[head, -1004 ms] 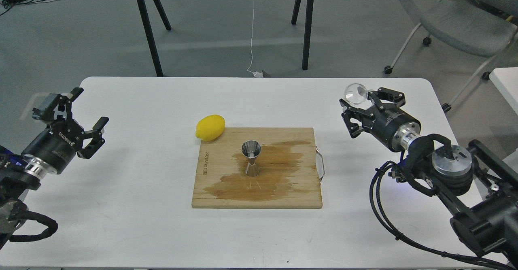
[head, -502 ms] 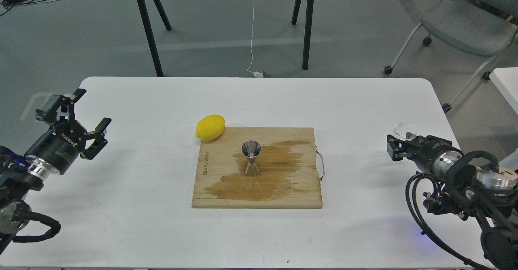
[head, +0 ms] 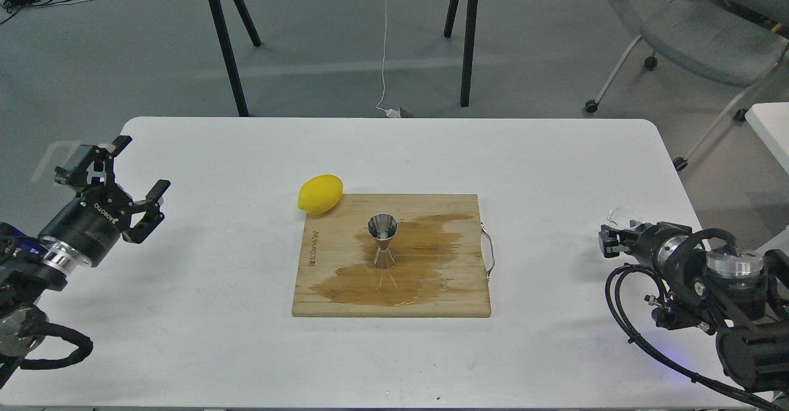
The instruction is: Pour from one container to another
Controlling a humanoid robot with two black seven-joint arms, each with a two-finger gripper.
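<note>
A shiny steel hourglass jigger (head: 383, 239) stands upright in the middle of a wooden cutting board (head: 463, 297), on a dark wet stain. At the table's right edge, my right gripper (head: 611, 240) sits low and points left, seen nearly end-on. The small clear glass tumbler (head: 622, 215) shows just above its fingers and has travelled with them, so the gripper is shut on it. My left gripper (head: 140, 163) hovers open and empty over the table's left side, far from the board.
A yellow lemon (head: 320, 193) lies against the board's far-left corner. A metal handle (head: 490, 252) sticks out of the board's right side. The white table (head: 216, 312) carries all of this; a chair (head: 709, 35) and black table legs stand beyond it.
My right arm has dropped and pulled back to the right table edge, carrying the tumbler from high above the table down low. The left gripper shifted only slightly.
</note>
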